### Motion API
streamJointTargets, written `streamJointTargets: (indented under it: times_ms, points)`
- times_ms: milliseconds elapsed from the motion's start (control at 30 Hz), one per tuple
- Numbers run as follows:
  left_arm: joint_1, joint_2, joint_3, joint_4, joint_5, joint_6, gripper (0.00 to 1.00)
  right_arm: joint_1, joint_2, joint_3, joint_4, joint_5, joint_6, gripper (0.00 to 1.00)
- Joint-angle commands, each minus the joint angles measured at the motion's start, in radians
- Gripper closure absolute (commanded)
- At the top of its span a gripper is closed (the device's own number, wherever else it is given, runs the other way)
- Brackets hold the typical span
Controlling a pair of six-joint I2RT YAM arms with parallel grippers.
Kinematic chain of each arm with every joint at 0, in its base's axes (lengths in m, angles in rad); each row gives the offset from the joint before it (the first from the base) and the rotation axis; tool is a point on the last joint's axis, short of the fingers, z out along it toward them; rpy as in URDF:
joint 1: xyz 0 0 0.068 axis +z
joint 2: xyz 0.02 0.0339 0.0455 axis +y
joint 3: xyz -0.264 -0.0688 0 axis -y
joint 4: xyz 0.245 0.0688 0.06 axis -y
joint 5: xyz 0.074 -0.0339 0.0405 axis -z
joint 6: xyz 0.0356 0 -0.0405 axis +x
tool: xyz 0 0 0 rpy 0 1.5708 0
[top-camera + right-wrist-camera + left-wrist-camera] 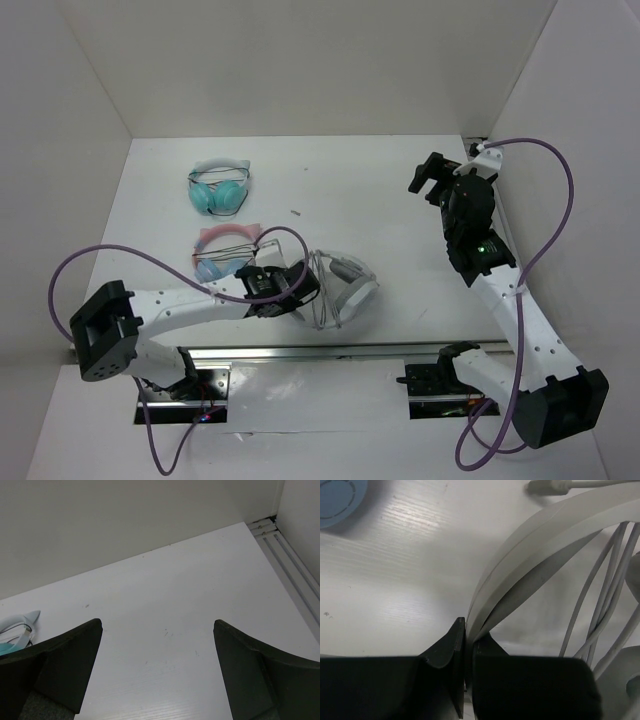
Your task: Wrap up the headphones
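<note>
- The left gripper [468,632], low over the near part of the table [400,225], is pinched tight on the white headband of the headphones [347,292].
- The headphones lie near the table's front edge, around the middle, with the cable [600,585] looped inside the band.
- Just left and slightly behind lies a pink-banded pair [228,250], and farther back a teal pair [218,190].
- The right gripper [428,178] hovers at the far right, jaws spread wide, holding nothing.

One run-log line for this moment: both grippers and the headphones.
left gripper: shut on headband of headphones | right gripper: open, empty, well apart from headphones
</note>
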Motion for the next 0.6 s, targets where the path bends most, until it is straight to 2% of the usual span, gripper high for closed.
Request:
streamJointTargets:
  times_ms: [0,133,433,567]
  points:
    - [-0.007,0.024,0.012,0.128,0.043,0.033,1.0,0.006,-0.027,0.039,0.0,0.007,-0.007,0.01]
    - [-0.018,0.036,0.001,0.175,0.102,0.046,1.0,0.006,-0.027,0.02,0.011,0.007,-0.007,0.01]
    - [-0.027,0.045,0.001,0.186,0.082,0.03,1.0,0.006,-0.018,0.011,0.031,-0.002,-0.007,0.01]
    - [-0.027,0.045,0.035,0.142,0.082,0.044,1.0,0.006,0.002,0.011,0.031,-0.012,-0.007,0.01]
